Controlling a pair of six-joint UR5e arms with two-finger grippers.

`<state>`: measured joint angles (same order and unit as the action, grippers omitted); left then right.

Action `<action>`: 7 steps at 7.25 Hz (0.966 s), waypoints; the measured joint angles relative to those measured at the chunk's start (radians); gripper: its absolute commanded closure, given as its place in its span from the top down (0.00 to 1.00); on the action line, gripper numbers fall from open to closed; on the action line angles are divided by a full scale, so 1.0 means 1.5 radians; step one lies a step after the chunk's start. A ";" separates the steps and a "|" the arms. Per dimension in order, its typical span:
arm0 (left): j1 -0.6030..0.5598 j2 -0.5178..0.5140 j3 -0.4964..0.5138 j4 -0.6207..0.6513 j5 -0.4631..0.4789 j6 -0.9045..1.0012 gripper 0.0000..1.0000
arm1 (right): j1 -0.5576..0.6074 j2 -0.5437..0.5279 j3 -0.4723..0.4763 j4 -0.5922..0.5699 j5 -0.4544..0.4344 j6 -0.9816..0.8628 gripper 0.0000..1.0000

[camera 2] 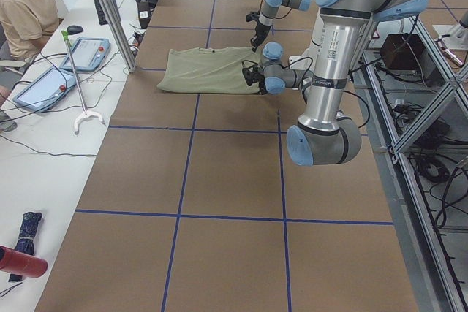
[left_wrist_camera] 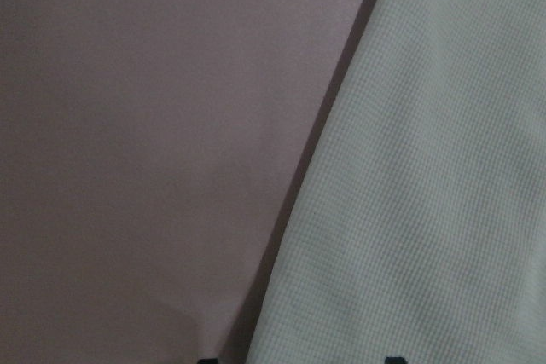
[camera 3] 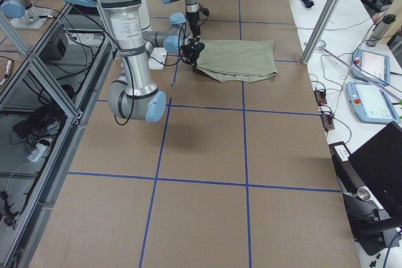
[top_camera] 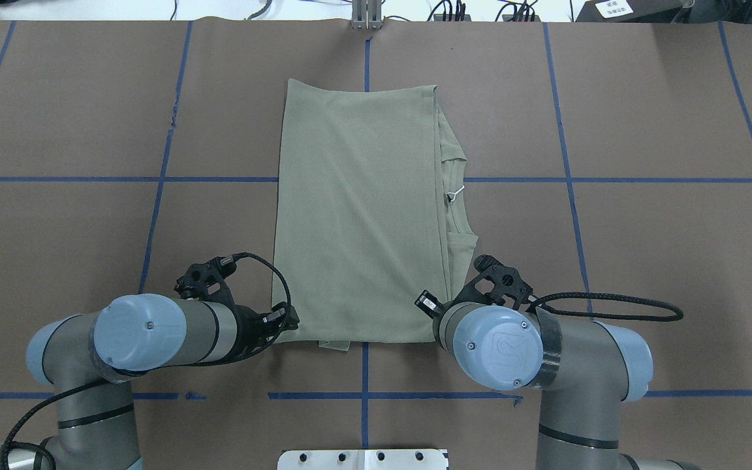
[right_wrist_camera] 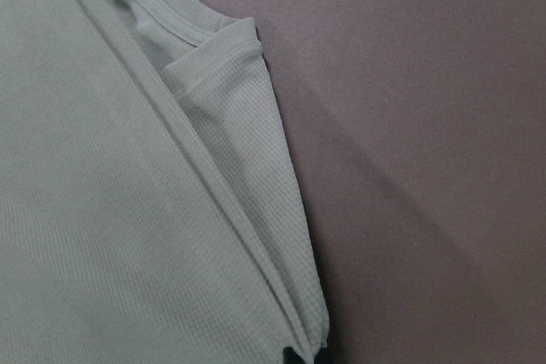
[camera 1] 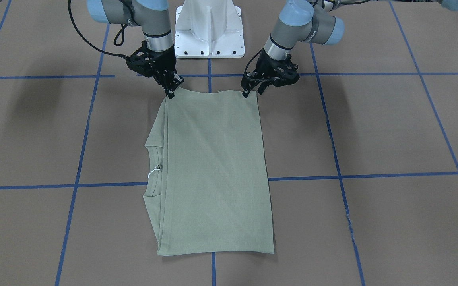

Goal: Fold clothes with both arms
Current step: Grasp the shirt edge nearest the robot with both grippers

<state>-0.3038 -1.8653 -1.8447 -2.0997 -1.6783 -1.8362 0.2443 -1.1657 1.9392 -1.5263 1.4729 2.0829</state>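
The green shirt [camera 1: 213, 171] lies flat, folded long and neat — its white string [camera 1: 154, 171] pokes out. The right claw [camera 1: 170, 94] pinches one corner; the left claw [camera 1: 253, 93] gapes open at the other.

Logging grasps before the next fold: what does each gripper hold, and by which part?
Right gripper pinches the green shirt by its robot-side collar-end corner. Left gripper straddles the other robot-side corner, jaws apart, holding nothing.
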 measured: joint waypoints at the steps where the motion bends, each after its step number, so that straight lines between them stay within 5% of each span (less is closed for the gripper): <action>1: 0.000 0.000 0.000 0.000 -0.001 0.000 0.00 | 0.000 0.000 0.000 0.000 0.000 0.000 0.00; 5: -0.003 0.007 -0.022 0.005 -0.008 0.001 0.00 | -0.001 0.003 0.006 0.001 0.003 -0.001 0.00; 7: 0.001 0.055 -0.120 0.042 -0.022 -0.002 0.00 | -0.005 0.000 0.039 0.000 0.004 0.000 0.00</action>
<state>-0.3026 -1.7824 -2.0246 -2.0361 -1.7120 -1.8387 0.2363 -1.1653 1.9976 -1.5260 1.4792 2.0826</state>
